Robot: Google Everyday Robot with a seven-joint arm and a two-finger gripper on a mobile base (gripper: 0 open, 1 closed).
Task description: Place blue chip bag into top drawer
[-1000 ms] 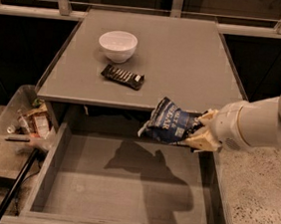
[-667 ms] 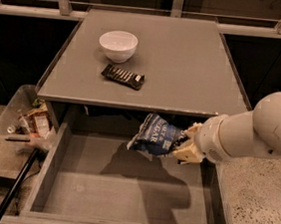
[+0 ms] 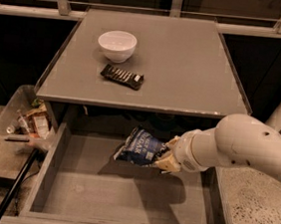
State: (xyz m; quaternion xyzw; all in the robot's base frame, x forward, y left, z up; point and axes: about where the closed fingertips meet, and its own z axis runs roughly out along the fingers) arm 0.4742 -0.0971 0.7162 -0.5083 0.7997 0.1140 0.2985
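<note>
The blue chip bag (image 3: pixel 140 149) is crinkled dark-blue foil with white lettering. My gripper (image 3: pixel 165 159) is shut on its right end and holds it over the middle of the open top drawer (image 3: pixel 121 197), above the drawer floor. The arm reaches in from the right. The drawer is a wide, shallow gray box pulled out below the cabinet top, and its shadowed floor shows under the bag.
On the gray cabinet top (image 3: pixel 195 69) stand a white bowl (image 3: pixel 117 45) and a flat black-wrapped bar (image 3: pixel 122 76). A clear plastic bin of snacks (image 3: pixel 25 119) sits on the floor to the left of the drawer.
My gripper has carried the chip bag leftward and lower, from near the drawer's right side to over its middle.
</note>
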